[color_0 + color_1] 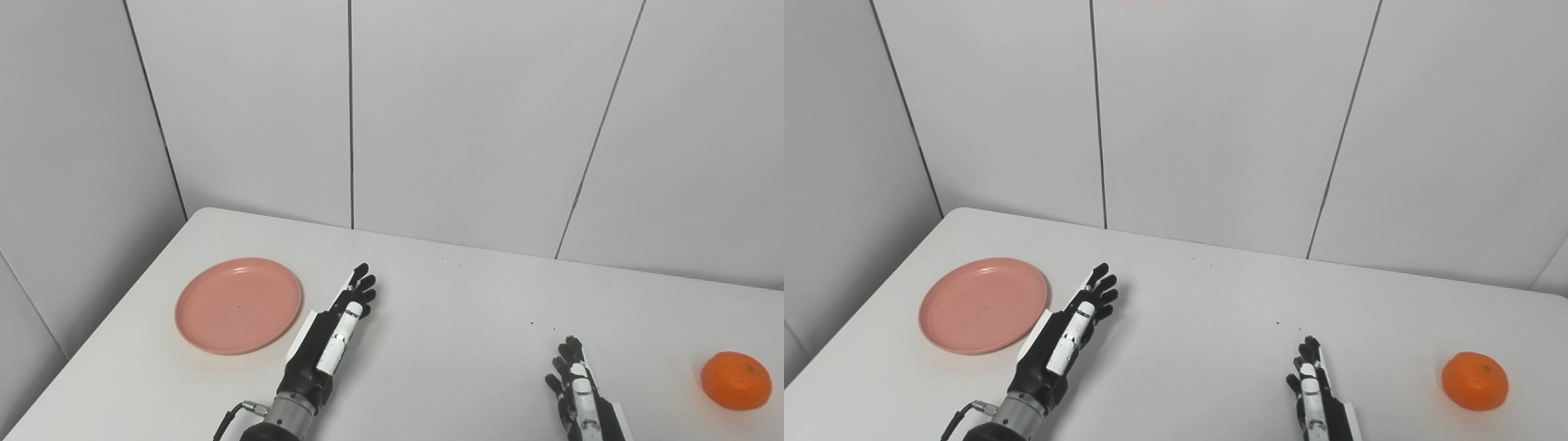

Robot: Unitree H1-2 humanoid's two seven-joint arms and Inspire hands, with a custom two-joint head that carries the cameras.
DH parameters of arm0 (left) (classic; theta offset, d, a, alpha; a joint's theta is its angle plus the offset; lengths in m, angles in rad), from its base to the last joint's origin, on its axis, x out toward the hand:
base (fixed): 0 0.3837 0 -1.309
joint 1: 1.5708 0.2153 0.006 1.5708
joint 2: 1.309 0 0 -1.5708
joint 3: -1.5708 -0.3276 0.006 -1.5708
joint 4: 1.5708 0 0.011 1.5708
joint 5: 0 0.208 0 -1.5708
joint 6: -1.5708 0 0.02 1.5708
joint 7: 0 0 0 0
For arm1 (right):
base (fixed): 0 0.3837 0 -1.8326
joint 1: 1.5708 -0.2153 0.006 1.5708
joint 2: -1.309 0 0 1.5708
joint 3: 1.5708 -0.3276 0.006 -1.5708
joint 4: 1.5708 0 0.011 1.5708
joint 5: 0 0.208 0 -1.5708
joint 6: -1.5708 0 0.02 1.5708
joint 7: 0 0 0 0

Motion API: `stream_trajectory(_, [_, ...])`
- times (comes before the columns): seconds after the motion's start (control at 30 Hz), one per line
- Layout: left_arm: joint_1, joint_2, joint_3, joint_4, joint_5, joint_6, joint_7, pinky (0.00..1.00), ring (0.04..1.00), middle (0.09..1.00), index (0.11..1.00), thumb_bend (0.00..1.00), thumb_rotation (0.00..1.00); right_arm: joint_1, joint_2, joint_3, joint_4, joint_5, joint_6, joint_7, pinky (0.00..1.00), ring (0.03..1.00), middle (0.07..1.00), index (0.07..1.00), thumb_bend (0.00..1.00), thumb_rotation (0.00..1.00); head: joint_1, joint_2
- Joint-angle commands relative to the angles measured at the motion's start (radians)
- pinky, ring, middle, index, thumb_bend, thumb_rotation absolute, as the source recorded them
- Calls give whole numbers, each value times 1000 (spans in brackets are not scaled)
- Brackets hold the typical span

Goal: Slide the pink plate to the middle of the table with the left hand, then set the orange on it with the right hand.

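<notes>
the left hand (331,334) lies low over the table (453,331), fingers stretched out and apart, holding nothing, pointing toward 1 o'clock. the plate (238,305) sits just beside it at 9 o'clock, near the table's left edge, not touching it. the right hand (579,386) rests at the bottom edge, fingers straight, released and empty. the orange (735,380) lies well apart at its 3 o'clock, by the right edge.
</notes>
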Motion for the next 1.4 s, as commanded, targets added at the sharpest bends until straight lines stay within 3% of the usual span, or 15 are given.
stream_trajectory(0.0, [-42, 15, 18, -51, -13, 10, -1, 948, 944, 956, 947, 420, 1000, 2, -2, -7, -19, 6, 8, 2, 1000, 1000, 998, 1000, 193, 1000, 0, 0])
stream_trajectory(0.23, [-68, 31, 76, -121, -85, 92, -6, 945, 940, 954, 943, 418, 1000, 2, -3, -4, -16, 4, 2, 6, 1000, 1000, 1000, 1000, 183, 1000, 0, -1])
stream_trajectory(0.47, [-97, 76, 122, -147, -124, 106, -8, 942, 948, 964, 951, 432, 1000, 6, -6, -3, -22, 2, 7, 7, 1000, 1000, 1000, 1000, 184, 1000, 10, -12])
stream_trajectory(0.87, [-140, 175, 246, -69, -166, 54, -3, 969, 966, 971, 950, 460, 996, 10, -13, -4, -24, 20, 18, 14, 1000, 1000, 1000, 1000, 191, 1000, 20, -16])
stream_trajectory(1.07, [-163, 195, 280, -61, -162, 57, 21, 964, 965, 970, 944, 396, 1000, 10, -13, -8, -25, 27, 18, 11, 1000, 1000, 1000, 1000, 194, 1000, 29, -14])
stream_trajectory(1.37, [-189, 225, 330, -78, -150, 58, 47, 924, 942, 958, 941, 385, 1000, 12, -24, -7, -34, 28, 30, 14, 1000, 1000, 1000, 1000, 192, 1000, 59, -14])
